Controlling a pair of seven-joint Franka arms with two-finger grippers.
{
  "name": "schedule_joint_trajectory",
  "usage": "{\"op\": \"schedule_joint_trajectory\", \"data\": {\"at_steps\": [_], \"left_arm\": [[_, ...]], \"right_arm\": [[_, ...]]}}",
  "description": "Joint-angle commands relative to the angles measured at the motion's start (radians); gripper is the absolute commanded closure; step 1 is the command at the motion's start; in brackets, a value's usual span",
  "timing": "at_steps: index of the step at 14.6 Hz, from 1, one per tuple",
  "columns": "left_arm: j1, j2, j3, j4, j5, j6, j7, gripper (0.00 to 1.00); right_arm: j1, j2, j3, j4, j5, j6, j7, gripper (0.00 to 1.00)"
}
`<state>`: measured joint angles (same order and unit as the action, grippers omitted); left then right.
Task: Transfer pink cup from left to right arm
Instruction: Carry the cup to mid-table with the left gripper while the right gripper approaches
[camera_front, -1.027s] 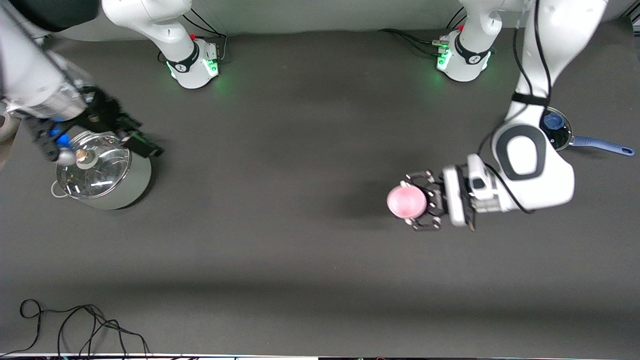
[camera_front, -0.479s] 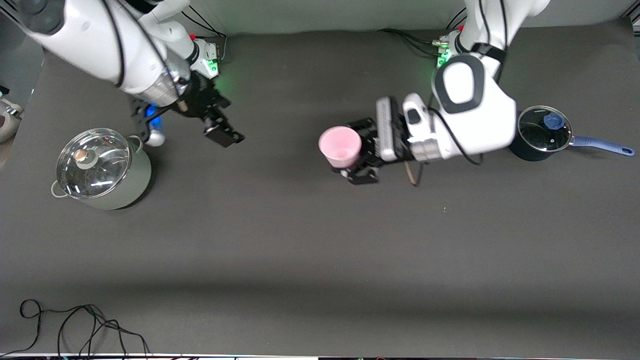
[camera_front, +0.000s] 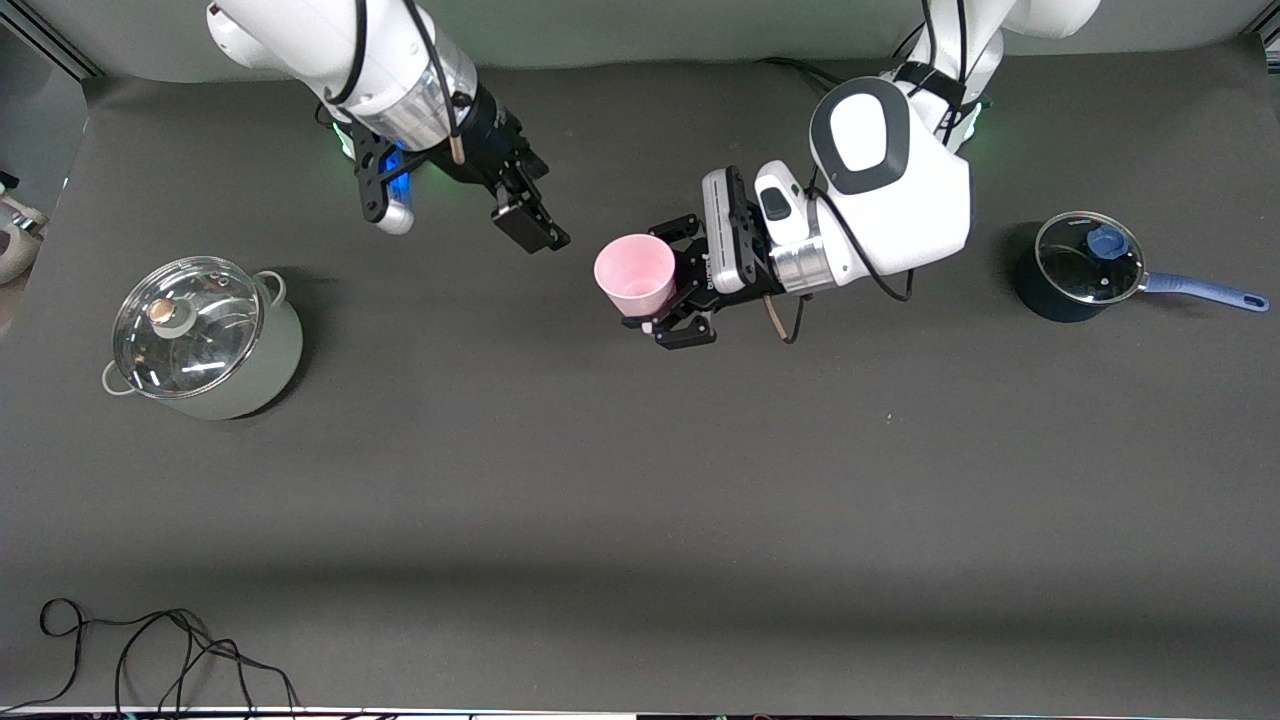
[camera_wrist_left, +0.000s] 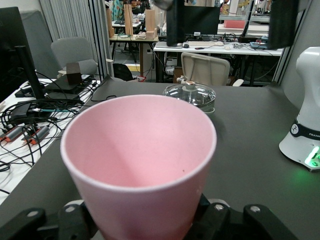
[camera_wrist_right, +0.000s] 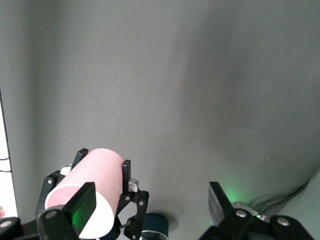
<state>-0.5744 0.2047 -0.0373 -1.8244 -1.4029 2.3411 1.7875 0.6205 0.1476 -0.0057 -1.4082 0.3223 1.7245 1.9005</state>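
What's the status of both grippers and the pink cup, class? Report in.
Left gripper shut on pink cup, held above mid-table, mouth facing up. Right gripper open, close beside it, not touching. Nothing between them.

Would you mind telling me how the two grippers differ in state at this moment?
The left gripper is shut on the pink cup, held with its mouth facing up; the right gripper is open and holds nothing. The left gripper is over mid-table, the right gripper over the table nearer its own base. Both are in the air with black fingers.

Left tool (camera_front: 655, 300) clamped, raised — right tool (camera_front: 470, 215) spread, raised.
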Motion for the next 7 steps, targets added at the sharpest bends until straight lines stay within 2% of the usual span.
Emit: {"op": "schedule_joint_trajectory", "data": {"at_steps": [1, 5, 7], "left_arm": [[-0.012, -0.03, 0.011, -0.029, -0.031, 0.015, -0.011, 0.54], [-0.034, -0.022, 0.011, -0.027, -0.068, 0.099, -0.011, 0.52], [-0.044, -0.021, 0.011, -0.027, -0.08, 0.136, -0.011, 0.51]], "right_arm": [[0.051, 0.036, -0.011, 0.037, 0.012, -0.003, 0.072, 0.01], [0.073, 0.078, -0.011, 0.061, 0.006, 0.007, 0.109, 0.01], [0.093, 0.105, -0.011, 0.103, -0.031, 0.012, 0.115, 0.01]]}}
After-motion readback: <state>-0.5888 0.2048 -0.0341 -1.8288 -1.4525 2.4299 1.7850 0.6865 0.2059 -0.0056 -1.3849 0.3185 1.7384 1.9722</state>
